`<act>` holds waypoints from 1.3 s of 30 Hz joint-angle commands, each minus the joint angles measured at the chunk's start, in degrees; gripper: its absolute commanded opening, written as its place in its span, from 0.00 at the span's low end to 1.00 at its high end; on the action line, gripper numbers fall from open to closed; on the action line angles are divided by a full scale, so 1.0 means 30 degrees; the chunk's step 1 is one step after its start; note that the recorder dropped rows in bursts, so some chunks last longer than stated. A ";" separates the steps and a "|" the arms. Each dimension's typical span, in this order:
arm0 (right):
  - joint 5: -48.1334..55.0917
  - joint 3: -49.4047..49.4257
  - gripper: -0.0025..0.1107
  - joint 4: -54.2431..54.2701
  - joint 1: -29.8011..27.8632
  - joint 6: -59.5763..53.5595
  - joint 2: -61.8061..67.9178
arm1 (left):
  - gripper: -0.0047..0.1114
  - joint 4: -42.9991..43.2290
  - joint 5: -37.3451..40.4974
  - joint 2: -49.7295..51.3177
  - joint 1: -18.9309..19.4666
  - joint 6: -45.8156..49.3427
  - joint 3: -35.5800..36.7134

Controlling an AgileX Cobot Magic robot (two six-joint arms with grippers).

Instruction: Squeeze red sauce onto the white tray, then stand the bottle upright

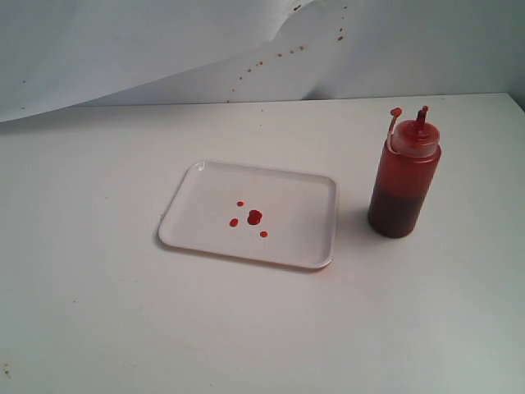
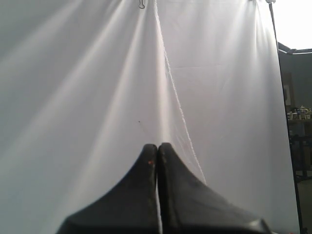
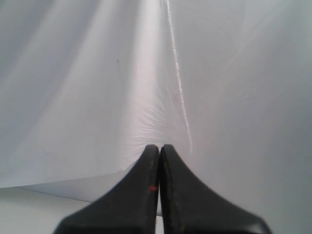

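Since the bottle (image 1: pixel 404 176) stands straight up on the worktop (image 1: pixel 98 312) just beside the white tray (image 1: pixel 299 205), and the red sauce (image 1: pixel 254 217) sits as a small blob in the tray's middle, the job looks done; best to bump nothing. At the left wrist, the left hand (image 2: pixel 157 147) is pressed together, empty, facing a white sheet (image 2: pixel 73 97). At the right wrist, the right hand (image 3: pixel 159 148) is pressed together and empty too.

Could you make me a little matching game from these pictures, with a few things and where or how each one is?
Things: 1 bottle; 2 red sauce; 3 white tray; 4 left gripper.
States: A shut, holding nothing; B flat on the table; C upright beside the white tray; D small blob on the white tray.
Pairs: 1-C; 2-D; 3-B; 4-A.
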 commanded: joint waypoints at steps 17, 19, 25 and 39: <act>0.0140 0.0064 0.02 0.0085 -0.0024 0.0060 -0.0102 | 0.04 -0.0168 0.0105 -0.0079 0.0019 -0.0225 0.0062; 0.0140 0.0064 0.02 0.0085 -0.0024 0.0060 -0.0102 | 0.04 0.0002 0.0189 -0.0606 0.0514 -0.0282 0.0062; 0.0140 0.0064 0.02 0.0085 -0.0024 0.0060 -0.0102 | 0.04 -0.0227 0.2090 -0.3760 0.3380 -0.4356 0.1472; 0.0140 0.0064 0.02 0.0085 -0.0024 0.0060 -0.0102 | 0.04 0.0331 0.2173 -0.5186 0.4405 -0.3819 0.3919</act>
